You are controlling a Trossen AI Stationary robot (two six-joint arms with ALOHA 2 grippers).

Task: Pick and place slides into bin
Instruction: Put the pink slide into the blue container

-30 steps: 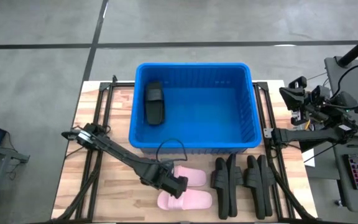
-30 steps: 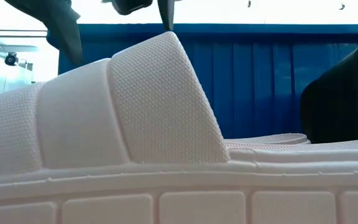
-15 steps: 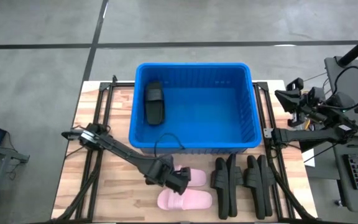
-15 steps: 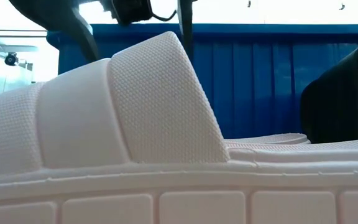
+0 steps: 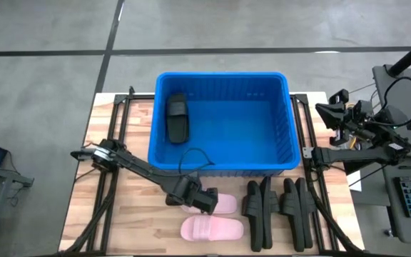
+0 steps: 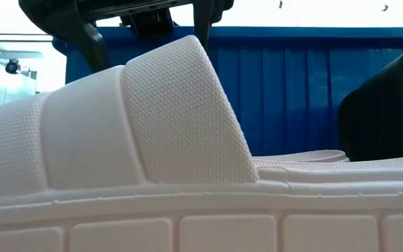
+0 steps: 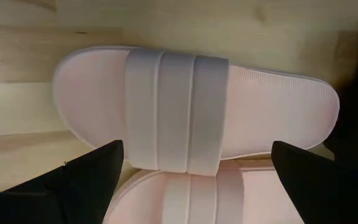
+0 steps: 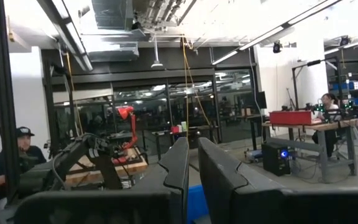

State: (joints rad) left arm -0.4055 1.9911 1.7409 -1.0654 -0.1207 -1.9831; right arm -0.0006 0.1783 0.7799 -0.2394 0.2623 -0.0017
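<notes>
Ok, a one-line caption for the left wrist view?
Open left gripper poised over a pale pink slide on the wooden table, its mate alongside.

One slide (image 5: 178, 118) lies in the bin (image 5: 222, 167); other slides (image 5: 212, 229) lie before it.

An industrial workshop: exposed ceiling ducts (image 8: 114, 12), workbenches (image 8: 312, 127), and a red robot arm (image 8: 129, 121).

You saw even overhead lighting with soft shadows; ceiling strip lights (image 8: 272, 28) glared, and the low view's background was overexposed.
</notes>
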